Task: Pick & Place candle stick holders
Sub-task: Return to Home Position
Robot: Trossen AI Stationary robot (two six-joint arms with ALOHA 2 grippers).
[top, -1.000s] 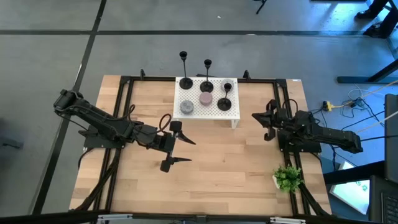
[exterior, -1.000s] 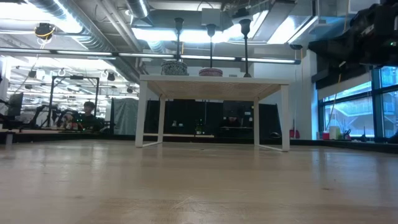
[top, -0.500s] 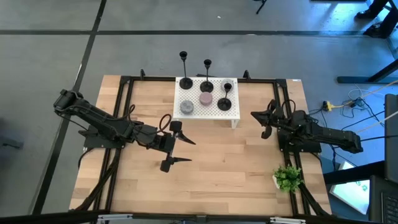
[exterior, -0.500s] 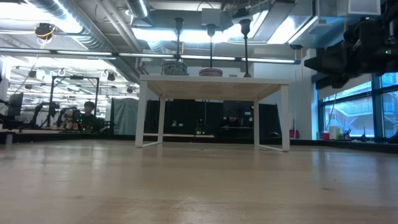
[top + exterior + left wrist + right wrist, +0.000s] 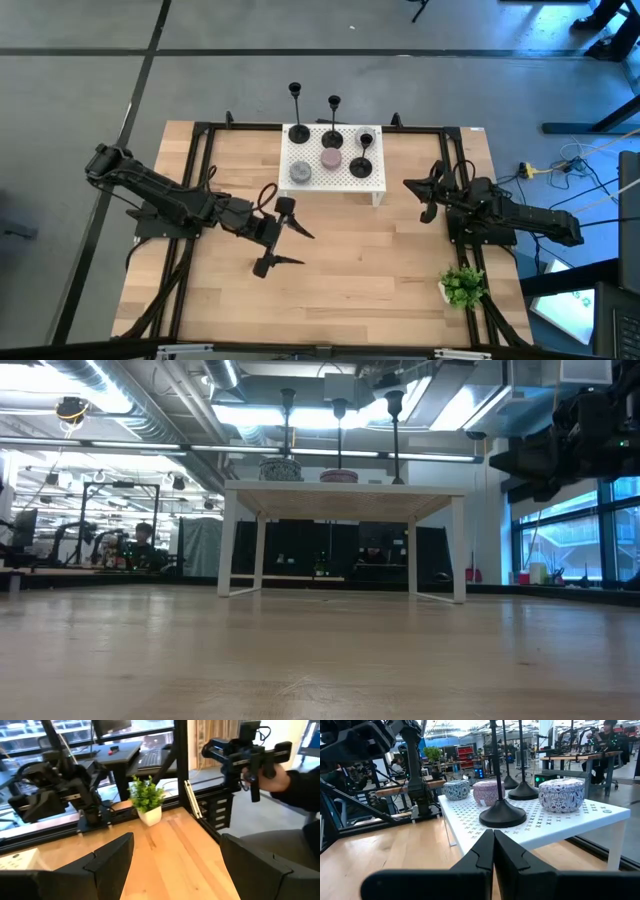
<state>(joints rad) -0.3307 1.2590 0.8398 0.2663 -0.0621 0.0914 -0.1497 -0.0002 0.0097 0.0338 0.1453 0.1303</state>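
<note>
On perforated white shelf [image 5: 345, 181], slim black candle stick holders [image 5: 362, 164], left tool [image 5: 284, 245] spread, right tool [image 5: 424, 198] seemingly closed.

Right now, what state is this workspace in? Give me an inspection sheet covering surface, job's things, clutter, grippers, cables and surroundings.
Surface: wooden table, with a white perforated shelf at its far middle.
Job's things: three black candle stick holders stand upright on the shelf, among three candles.
Clutter: small potted plant by the table's right edge.
Grippers: left gripper open, empty, over the table's left middle; right gripper shut, empty, right of the shelf.
Cables: cable loop on the left arm; yellow plug and cords on the floor at the right.
Surroundings: grey floor; a person at distant benches.
</note>
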